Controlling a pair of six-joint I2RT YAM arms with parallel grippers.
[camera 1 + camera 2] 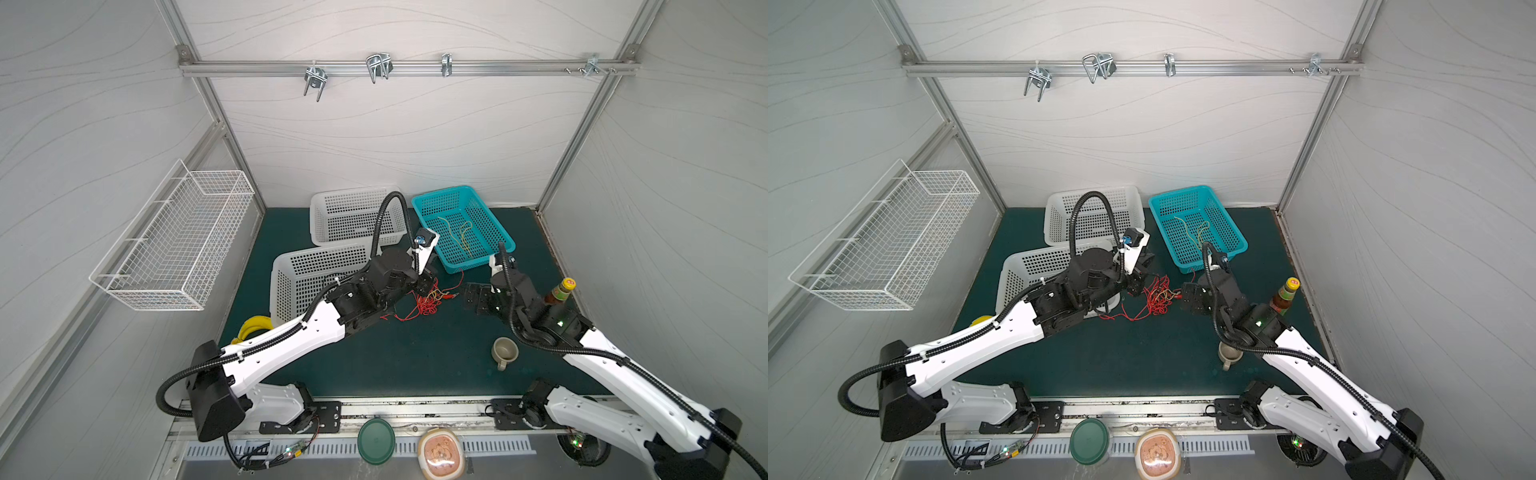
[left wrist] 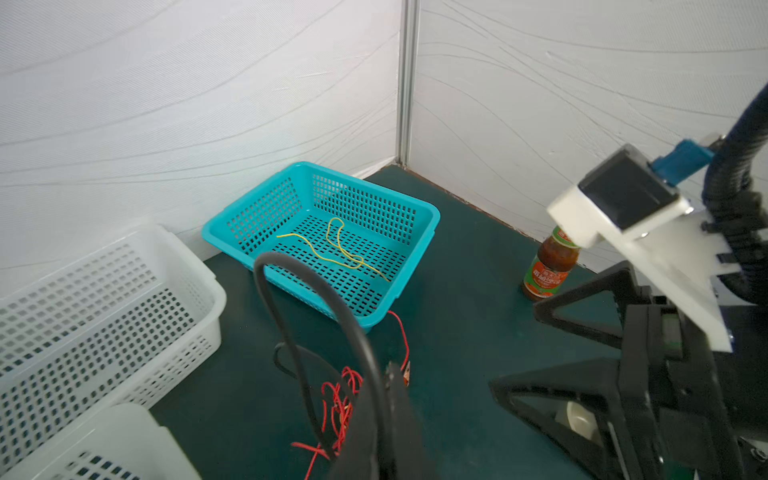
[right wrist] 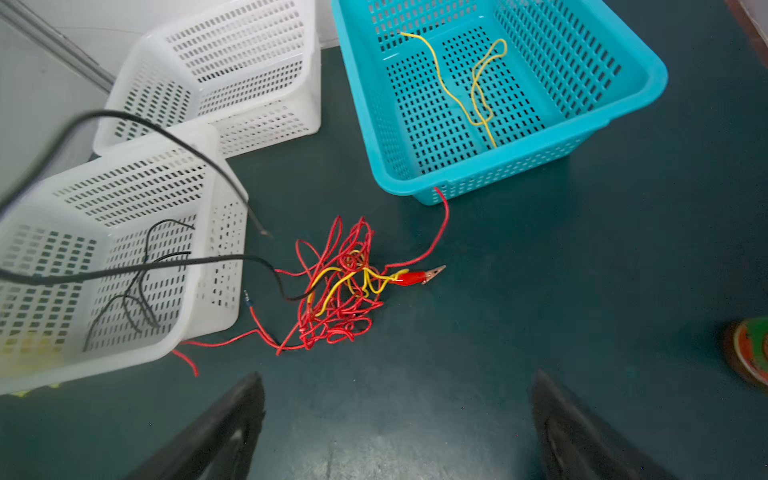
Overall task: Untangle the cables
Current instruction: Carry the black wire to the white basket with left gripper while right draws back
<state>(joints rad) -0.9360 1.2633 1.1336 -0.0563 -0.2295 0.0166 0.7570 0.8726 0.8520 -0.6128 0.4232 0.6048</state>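
Right gripper (image 3: 397,376) sits at the near edge of the right wrist view: fingers spread wide, nothing between them, bare dark green mat (image 3: 540,291) below. Just ahead lies the red cable tangle (image 3: 340,291), on the mat between the near white basket (image 3: 216,137) and the teal basket (image 3: 660,70). Only this view resolves the knot. Yellow strands are woven through it, a red alligator clip (image 3: 419,276) sticks out, and one red strand reaches the teal basket's near wall. It also shows loose black cables (image 3: 137,291) inside the near white basket; in both top views the left arm covers that floor. Left gripper (image 2: 388,382) is clenched on a black cable (image 2: 282,254), which arcs up in the left wrist view; the right wrist view shows a black strand running into the tangle. Yellow cable (image 2: 336,249) lies alone in the teal basket, seen in every view. Left wrist view gives the sauce bottle (image 2: 548,266) side-on, its top hidden by the right arm's camera mount. The top views show the mug (image 1: 505,352) beside the right arm.
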